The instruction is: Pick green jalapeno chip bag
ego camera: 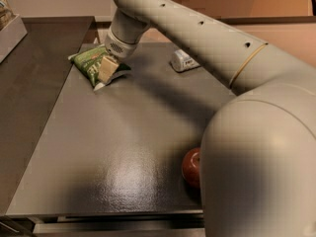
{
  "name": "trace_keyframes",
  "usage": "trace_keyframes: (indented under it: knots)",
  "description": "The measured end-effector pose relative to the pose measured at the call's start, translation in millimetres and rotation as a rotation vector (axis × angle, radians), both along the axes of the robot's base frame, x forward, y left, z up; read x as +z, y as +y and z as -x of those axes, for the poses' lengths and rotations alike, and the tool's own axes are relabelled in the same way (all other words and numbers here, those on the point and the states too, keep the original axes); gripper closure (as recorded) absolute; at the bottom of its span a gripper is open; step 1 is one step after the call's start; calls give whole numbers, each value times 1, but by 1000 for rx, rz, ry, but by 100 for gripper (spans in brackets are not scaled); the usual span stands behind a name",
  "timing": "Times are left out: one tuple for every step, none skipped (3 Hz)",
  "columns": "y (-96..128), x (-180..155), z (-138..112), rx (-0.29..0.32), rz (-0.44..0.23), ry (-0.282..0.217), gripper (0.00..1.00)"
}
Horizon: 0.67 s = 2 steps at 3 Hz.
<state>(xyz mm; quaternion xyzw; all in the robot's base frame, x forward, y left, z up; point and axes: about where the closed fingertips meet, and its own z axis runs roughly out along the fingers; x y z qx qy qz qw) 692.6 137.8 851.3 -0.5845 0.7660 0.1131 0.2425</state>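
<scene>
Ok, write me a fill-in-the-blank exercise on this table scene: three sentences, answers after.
1. The end effector is down at the ____ jalapeno chip bag, far left on the table.
2. The red fruit half hidden behind the robot's arm is an ____.
3. In the picture, the clear bottle lies to the ____ of the bag.

Missing words: green; apple; right.

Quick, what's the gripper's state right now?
Gripper: at the green jalapeno chip bag, far left of the table; open or closed cannot be told.
</scene>
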Motion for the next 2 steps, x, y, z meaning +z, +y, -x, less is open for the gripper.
trace_keyframes:
  knots:
    - [0, 1, 0, -2, -5, 0, 64]
    - [-5, 10, 0, -9, -28, -13, 87]
